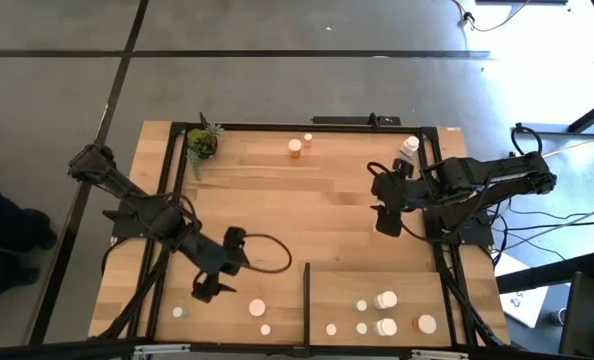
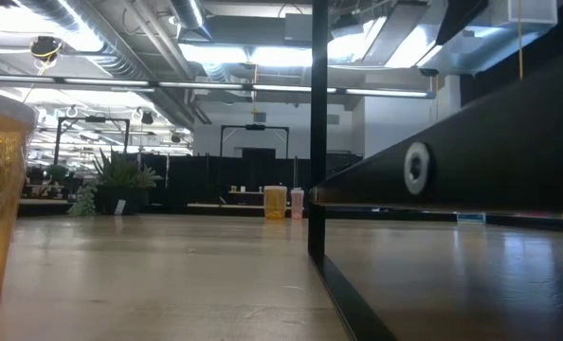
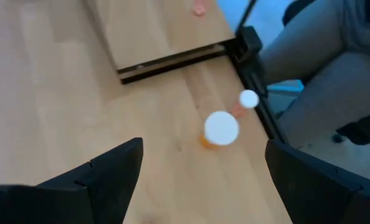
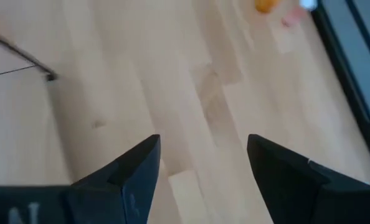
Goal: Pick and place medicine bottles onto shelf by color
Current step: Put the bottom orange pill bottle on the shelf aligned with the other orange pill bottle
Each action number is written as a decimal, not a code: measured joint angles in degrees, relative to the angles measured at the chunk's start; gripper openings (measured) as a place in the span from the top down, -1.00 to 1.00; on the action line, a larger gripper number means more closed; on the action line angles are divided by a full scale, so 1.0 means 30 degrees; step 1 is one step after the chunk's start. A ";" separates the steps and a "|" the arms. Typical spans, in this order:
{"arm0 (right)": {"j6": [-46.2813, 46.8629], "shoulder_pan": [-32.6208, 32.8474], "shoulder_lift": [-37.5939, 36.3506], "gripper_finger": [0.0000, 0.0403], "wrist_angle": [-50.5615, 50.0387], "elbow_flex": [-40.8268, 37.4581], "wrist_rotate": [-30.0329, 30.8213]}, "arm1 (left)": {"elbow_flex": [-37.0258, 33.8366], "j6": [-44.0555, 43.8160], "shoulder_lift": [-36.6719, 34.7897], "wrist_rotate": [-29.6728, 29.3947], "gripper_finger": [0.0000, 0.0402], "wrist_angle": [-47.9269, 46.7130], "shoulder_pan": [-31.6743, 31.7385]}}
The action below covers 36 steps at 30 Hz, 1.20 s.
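Observation:
Medicine bottles stand upright in three groups. Two orange ones (image 1: 295, 148) are at the far edge, several (image 1: 385, 299) stand on the shelf (image 1: 407, 285) at the near right, and three are at the near left. My left gripper (image 1: 209, 290) hovers open just short of a white-capped orange bottle (image 3: 221, 129), with a smaller one (image 3: 248, 99) behind it. My right gripper (image 1: 387, 222) hangs open over bare wood at the right (image 4: 202, 140). A white bottle (image 1: 409, 147) stands beside the right arm.
A small potted plant (image 1: 202, 145) stands at the far left corner. The shelf's black strip (image 1: 307, 295) rises between the near-left bottles and the shelf. A black cable loop (image 1: 267, 250) trails behind the left gripper. A person's legs (image 3: 322, 81) show past the table's near edge.

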 joint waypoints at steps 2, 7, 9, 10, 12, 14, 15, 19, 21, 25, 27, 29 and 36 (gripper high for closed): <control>-0.0498 0.0000 0.0050 -0.20 0.0599 0.0000 -0.0210 | -0.0082 0.0015 0.0426 0.0008 -0.65 0.0182 -0.0319; -0.1307 0.0006 0.0061 -0.20 0.1533 0.0000 -0.0194 | -0.0079 0.0036 0.1956 0.0008 -0.65 0.0853 -0.0997; -0.1544 0.0000 0.0061 -0.20 0.1698 0.0000 -0.0195 | -0.0079 0.0036 0.2743 0.0008 -0.65 0.1107 -0.1173; -0.1560 0.0000 0.0061 -0.20 0.1785 0.0000 -0.0195 | -0.0079 0.0036 0.3149 0.0008 -0.65 0.1201 -0.1254; -0.1538 0.0000 0.0061 -0.20 0.1823 0.0000 -0.0195 | -0.0079 0.0036 0.3884 0.0008 -0.65 0.1389 -0.1388; -0.1538 0.0000 0.0061 -0.20 0.1823 0.0000 -0.0188 | -0.0079 0.0044 0.4613 0.0008 -0.65 0.2057 -0.1449; -0.1538 0.0000 0.0061 -0.20 0.1823 0.0000 -0.0188 | -0.0079 0.0051 0.4930 0.0008 -0.65 0.2286 -0.1467; -0.1509 0.0000 0.0061 -0.20 0.1823 0.0000 -0.0195 | -0.0079 0.0486 0.5989 0.0004 -0.65 0.3414 -0.1467; -0.1516 0.0000 0.0061 -0.20 0.1823 0.0000 -0.0191 | -0.0079 0.0539 0.6432 0.0001 -0.65 0.3871 -0.1460; -0.1535 0.0000 0.0061 -0.20 0.1823 0.0000 -0.0193 | -0.0079 0.0532 0.7004 0.0001 -0.65 0.3949 -0.1460; -0.1549 0.0000 0.0061 -0.20 0.1838 0.0000 -0.0188 | -0.0079 0.0443 0.7129 0.0004 -0.65 0.4007 -0.1452; -0.1560 0.0000 0.0061 -0.20 0.1852 0.0000 -0.0188 | -0.0079 0.0393 0.7146 0.0001 -0.65 0.4623 -0.1452; -0.1596 0.0000 0.0061 -0.20 0.1872 0.0000 -0.0188 | -0.0079 0.0401 0.7172 -0.0202 -0.65 0.5111 -0.1452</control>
